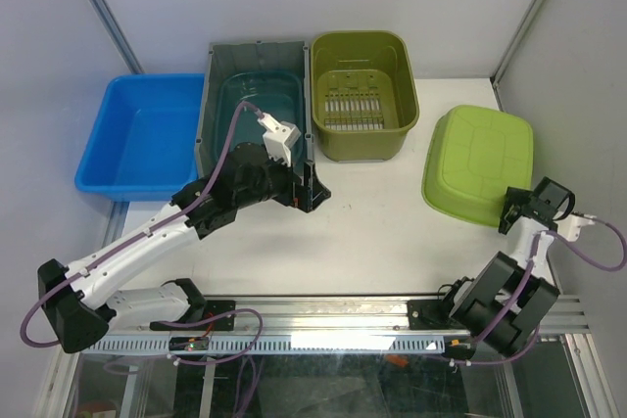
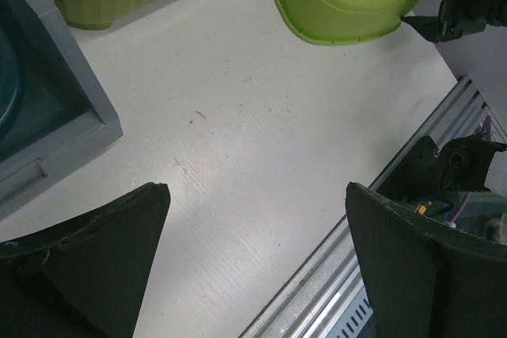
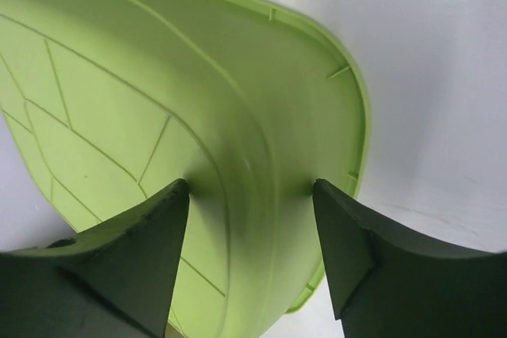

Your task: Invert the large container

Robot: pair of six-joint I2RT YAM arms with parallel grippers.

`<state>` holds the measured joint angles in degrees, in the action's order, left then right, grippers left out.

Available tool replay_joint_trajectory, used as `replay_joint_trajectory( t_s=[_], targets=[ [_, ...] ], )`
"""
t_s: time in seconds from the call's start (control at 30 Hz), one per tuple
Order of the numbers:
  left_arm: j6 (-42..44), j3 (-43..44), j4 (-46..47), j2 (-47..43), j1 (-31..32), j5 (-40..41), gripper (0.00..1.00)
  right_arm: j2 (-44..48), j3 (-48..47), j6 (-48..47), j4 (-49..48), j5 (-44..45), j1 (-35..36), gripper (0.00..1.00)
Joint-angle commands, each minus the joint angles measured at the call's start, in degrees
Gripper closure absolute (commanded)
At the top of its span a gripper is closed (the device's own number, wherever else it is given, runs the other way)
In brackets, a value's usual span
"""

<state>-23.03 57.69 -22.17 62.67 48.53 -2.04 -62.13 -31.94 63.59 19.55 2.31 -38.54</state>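
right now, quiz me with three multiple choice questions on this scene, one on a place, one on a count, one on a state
1. Where is the lime green tub? A. right side, at the right end effector B. far left C. stacked in another tub
2. How many containers show in the top view? A. two B. three C. five
3. The left end effector is: A. shut on a rim B. open, holding nothing C. shut, empty
Answers: 1 A, it lies bottom up on the right; 2 C, blue tub, grey container, the teal tub inside it, olive basket and the lime one; 3 B, its fingers stand wide apart with bare table between them.
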Motion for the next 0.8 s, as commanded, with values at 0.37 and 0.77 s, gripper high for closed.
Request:
replay_joint_trajectory(
  t_s=[0.37, 0.77],
  targets=[
    [0.56, 2.38, 1.08, 2.58, -0.15, 0.37, 0.01, -21.52, -16.31, -4.25, -13.3, 4.76, 11.21, 0.31],
    [0.26, 3.47, 1.15, 4.77, -0.19, 0.37, 0.01, -0.47, -4.9, -18.48, -20.84, -0.34, 27.47, 0.31]
  ],
)
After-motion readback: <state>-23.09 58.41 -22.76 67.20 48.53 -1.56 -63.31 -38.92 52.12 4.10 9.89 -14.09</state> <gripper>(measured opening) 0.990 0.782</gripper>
